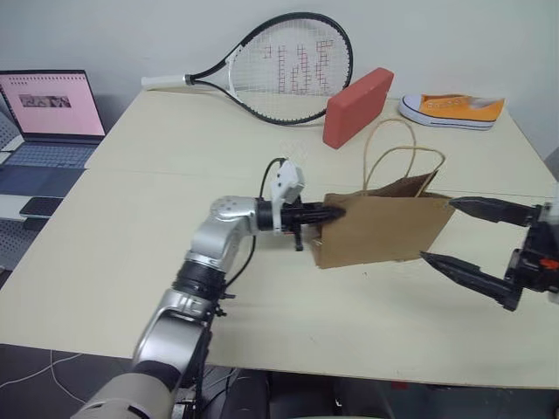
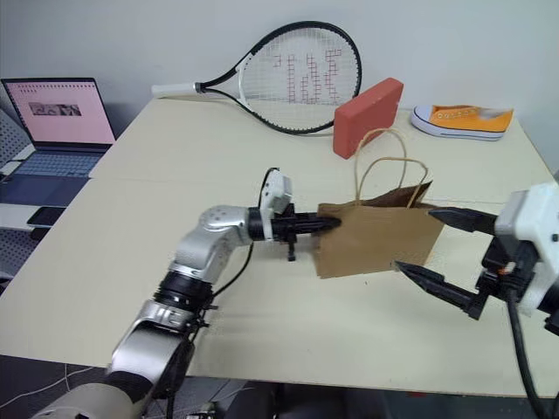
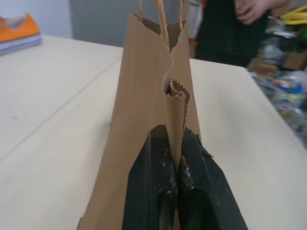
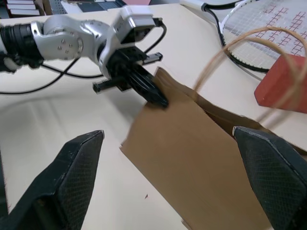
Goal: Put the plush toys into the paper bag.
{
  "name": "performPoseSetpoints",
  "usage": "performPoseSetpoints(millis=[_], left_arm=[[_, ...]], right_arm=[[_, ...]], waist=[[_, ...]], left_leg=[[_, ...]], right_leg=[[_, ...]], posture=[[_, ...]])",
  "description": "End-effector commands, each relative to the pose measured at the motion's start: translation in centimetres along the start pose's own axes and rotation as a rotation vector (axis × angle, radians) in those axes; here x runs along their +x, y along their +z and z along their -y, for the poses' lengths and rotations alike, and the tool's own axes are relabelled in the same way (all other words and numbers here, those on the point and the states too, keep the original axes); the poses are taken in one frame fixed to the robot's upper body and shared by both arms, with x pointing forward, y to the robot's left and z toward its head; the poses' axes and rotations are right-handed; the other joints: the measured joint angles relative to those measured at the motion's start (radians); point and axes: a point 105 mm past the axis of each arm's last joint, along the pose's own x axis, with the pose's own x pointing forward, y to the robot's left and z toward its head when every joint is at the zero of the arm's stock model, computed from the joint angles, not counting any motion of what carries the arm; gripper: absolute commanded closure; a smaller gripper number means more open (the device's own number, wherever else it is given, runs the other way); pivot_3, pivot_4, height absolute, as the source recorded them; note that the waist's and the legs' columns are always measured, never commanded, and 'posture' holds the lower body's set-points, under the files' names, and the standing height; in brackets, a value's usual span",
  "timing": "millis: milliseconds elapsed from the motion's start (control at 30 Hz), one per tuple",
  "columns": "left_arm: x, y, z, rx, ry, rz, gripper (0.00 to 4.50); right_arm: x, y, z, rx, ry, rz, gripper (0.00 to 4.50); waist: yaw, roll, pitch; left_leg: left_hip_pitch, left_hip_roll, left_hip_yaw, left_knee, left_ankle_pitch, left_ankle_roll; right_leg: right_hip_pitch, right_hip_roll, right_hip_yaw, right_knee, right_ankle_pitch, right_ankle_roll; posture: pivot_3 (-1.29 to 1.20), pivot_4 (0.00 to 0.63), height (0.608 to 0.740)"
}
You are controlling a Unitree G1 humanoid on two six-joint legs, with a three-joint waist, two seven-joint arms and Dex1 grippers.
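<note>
The left gripper (image 1: 330, 212) is pinching shut on the side edge of the plain brown kraft paper bag (image 1: 384, 229), standing near the red brick-shaped block (image 1: 356, 106). The right gripper (image 1: 454, 236) is waiting wide open, empty, beside the bag's opposite side. Keep the pinch firm and the bag upright so its mouth spreads.

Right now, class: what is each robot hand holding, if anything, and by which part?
The left hand pinches the paper bag by its folded side edge. The right hand is open, holding nothing.
</note>
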Motion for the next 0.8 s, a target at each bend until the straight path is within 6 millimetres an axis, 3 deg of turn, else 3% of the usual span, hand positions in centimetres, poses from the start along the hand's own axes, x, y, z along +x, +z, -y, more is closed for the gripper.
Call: performPoseSetpoints(millis=[33, 200, 433, 567, 800], left_arm=[[-0.7, 2.1, 1.2, -0.040, -0.158, 0.043, 4.45], [-0.6, 1.6, 2.5, -0.050, -0.282, -0.013, 4.45], [0.6, 1.5, 1.3, 0.002, -0.198, 0.030, 4.45], [0.2, 2.3, 0.7, 0.039, -0.153, 0.060, 4.45], [-0.3, 1.5, 0.2, 0.019, -0.129, 0.042, 4.45]], right_arm=[[-1.7, 0.5, 0.3, -0.007, -0.025, -0.011, 0.00], [-3.3, -0.2, 0.9, 0.016, -0.060, -0.061, 0.00], [-3.1, -0.4, 0.7, 0.008, -0.052, -0.059, 0.00], [-2.9, -0.4, 0.8, 0.004, -0.050, -0.054, 0.00], [-2.5, -0.4, 1.1, -0.001, -0.036, -0.049, 0.00]], waist=[[0.000, 0.000, 0.000], [0.002, 0.000, 0.000], [0.000, 0.000, 0.000], [0.000, 0.000, 0.000], [0.001, 0.000, 0.000]], left_leg=[[-0.001, 0.000, 0.000, 0.000, 0.000, 0.000], [0.000, 0.000, 0.000, 0.000, 0.000, 0.000], [0.000, 0.000, 0.000, 0.000, 0.000, 0.000], [0.000, 0.000, 0.000, 0.000, 0.000, 0.000], [0.000, 0.000, 0.000, 0.000, 0.000, 0.000]], right_leg=[[0.000, 0.000, 0.000, 0.000, 0.000, 0.000], [0.000, 0.000, 0.000, -0.001, 0.000, -0.001], [0.000, 0.000, 0.000, 0.000, 0.000, -0.001], [0.000, 0.000, 0.000, 0.000, 0.000, 0.000], [0.000, 0.000, 0.000, -0.001, 0.000, 0.000]], posture=[[0.00, 0.150, 0.740], [0.00, 0.150, 0.740], [0.00, 0.150, 0.740], [0.00, 0.150, 0.740], [0.00, 0.150, 0.740]])
